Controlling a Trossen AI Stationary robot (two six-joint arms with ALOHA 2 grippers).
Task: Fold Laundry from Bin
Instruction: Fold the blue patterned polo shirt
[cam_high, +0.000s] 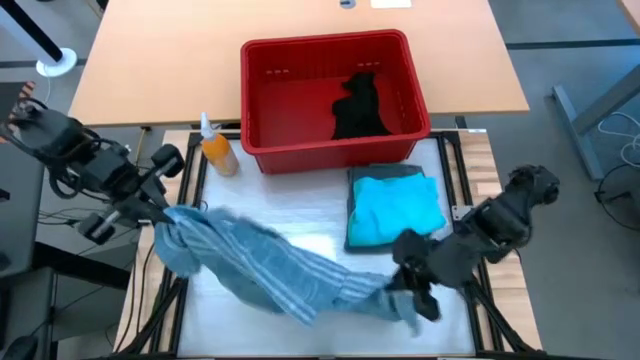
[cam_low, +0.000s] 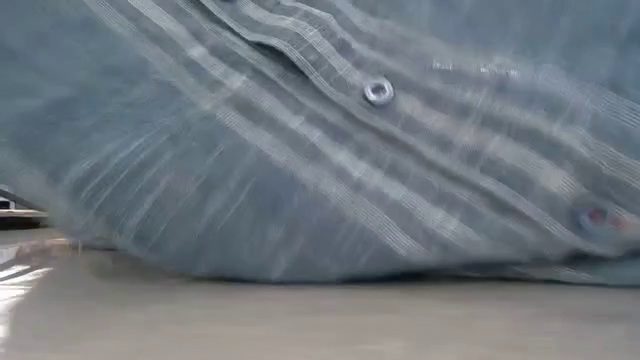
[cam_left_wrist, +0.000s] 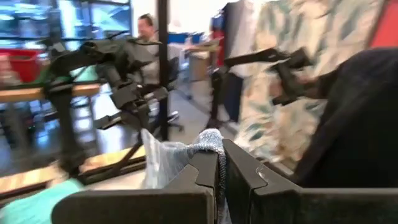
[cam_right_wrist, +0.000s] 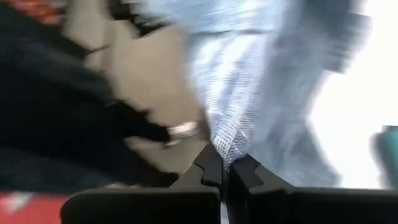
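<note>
The blue-grey striped shirt (cam_high: 265, 262) is stretching in a long band across the white tabletop (cam_high: 330, 245), running from about nine o'clock down toward five o'clock in the high view. The left tool (cam_high: 160, 212) is clamping one end of it at the nine o'clock edge, its fingers (cam_left_wrist: 205, 171) pressed together on a bunched fold of the cloth. The right tool (cam_high: 412, 290) is pinching the other end near five o'clock, fingers (cam_right_wrist: 211, 168) closed on the fabric edge. In the low view the shirt is filling nearly the whole picture (a small metal snap (cam_low: 378, 92) is showing on its placket) and is sagging onto the tabletop.

The red bin (cam_high: 262, 100) is sitting at twelve o'clock, with the black garment (cam_high: 358, 108) lying inside it toward its right wall. Just below the bin, at about three o'clock, the turquoise garment (cam_high: 397, 208) is lying folded on top of a grey-green one (cam_high: 385, 174). An orange spray bottle (cam_high: 216, 148) is standing just beside the bin's left front corner.
</note>
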